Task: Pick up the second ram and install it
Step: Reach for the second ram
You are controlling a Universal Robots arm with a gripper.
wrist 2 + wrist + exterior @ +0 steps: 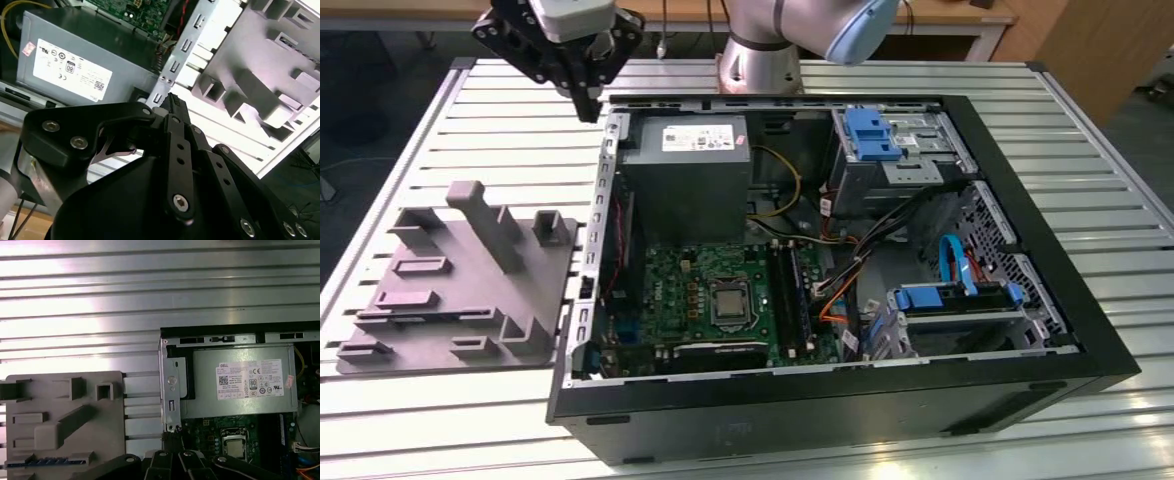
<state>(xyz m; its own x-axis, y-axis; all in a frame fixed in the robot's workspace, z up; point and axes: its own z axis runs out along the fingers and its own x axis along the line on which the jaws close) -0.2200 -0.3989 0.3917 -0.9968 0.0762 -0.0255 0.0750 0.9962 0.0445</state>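
The gripper [588, 105] hangs above the table [440, 130], just outside the corner of the case [854, 405] nearest the power supply [683, 165], on the exterior view's left. Its fingers are pressed together with nothing between them. In the first wrist view, the ram [47, 460] sits in a slot of the grey fixture [60, 410] beside the case, well apart from the gripper.

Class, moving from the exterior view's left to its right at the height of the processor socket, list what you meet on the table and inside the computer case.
grey parts holder → processor socket → black memory slots → orange cables → blue drive caddy
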